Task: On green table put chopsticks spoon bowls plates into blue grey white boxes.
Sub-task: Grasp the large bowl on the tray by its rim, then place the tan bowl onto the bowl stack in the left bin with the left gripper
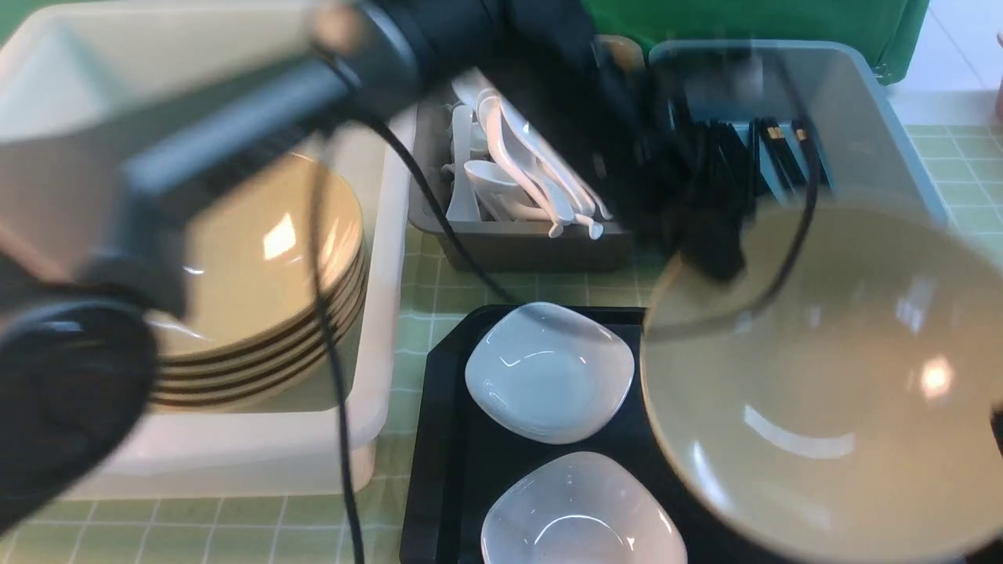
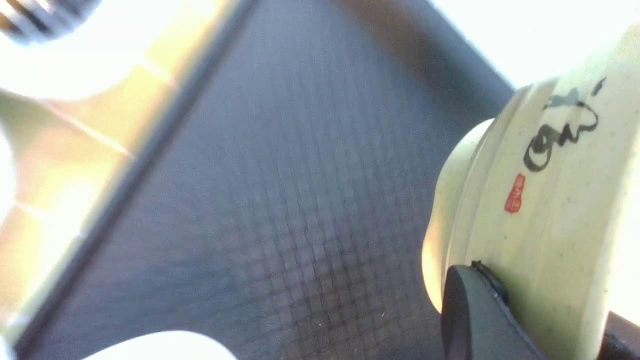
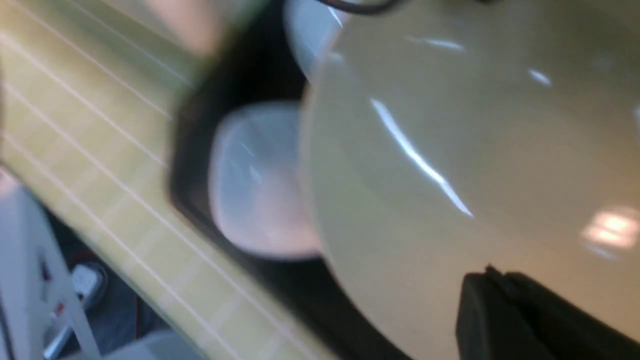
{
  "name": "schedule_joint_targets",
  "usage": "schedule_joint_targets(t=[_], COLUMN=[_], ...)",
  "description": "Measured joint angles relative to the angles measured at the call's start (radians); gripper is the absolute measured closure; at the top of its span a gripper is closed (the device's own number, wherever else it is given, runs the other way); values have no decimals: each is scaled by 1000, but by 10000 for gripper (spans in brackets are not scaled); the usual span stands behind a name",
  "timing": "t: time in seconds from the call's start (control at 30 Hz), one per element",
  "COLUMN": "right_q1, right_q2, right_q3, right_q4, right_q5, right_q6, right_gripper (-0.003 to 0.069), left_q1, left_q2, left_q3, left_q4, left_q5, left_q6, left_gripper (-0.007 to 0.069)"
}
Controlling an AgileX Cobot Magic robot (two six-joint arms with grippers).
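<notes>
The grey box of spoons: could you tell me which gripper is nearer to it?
Left. The left gripper grips the bowl at its far rim, beside the grey box; the right gripper grips its right side, farther off.

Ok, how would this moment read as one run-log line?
left claw: shut on bowl | right claw: shut on bowl | bowl: over black tray | plates: two on tray
</notes>
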Motion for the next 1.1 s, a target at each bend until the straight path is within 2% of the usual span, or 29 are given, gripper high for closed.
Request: schedule_joint_targets(t=[0.13, 0.33, 0.4, 0.43, 0.47, 0.5, 0.6, 0.63, 0.7, 0.73, 0.8, 0.93, 1.1], right_q1=[0, 0, 0, 0, 0, 0, 2, 12, 37, 37, 86, 152, 207], right_q2=[8, 74, 112, 115, 124, 140, 156, 165, 176, 177, 197, 235, 288], right_q3=[-74, -85, -85, -85, -85, -84, -84, -84, -84, -84, -84, -84, -84], right_q4=[152, 227, 277, 282, 304, 355, 406, 423, 429, 429, 432, 437, 441], right_q5=[-45, -50, -42, -41, -39, -36, -31, -30, -30, -30, -30, -41, -49], right_q6=[-188, -306, -369, -374, -399, -439, -482, -501, -519, -519, -529, -537, -537], right_gripper=[634, 634, 631, 630, 629, 627, 623, 622, 621, 621, 617, 613, 610], left_q1=[89, 261, 392, 404, 455, 600, 758, 895, 1013, 1036, 1148, 1194, 1164], left_q2=[-171, -430, -551, -559, -590, -653, -689, -698, -698, -698, -698, -692, -657], left_q3=[8, 182, 306, 316, 366, 456, 555, 642, 723, 740, 830, 903, 947], left_q4=[71, 93, 82, 79, 72, 55, 26, -25, -71, -81, -122, -120, -136], left_q5=[14, 31, 45, 47, 50, 53, 41, 18, -5, -15, -58, -143, -216], left_q6=[-80, -101, -101, -101, -101, -102, -103, -103, -99, -96, -74, -72, -65], left_gripper=[608, 608, 608, 608, 608, 608, 608, 608, 608, 608, 608, 608, 608])
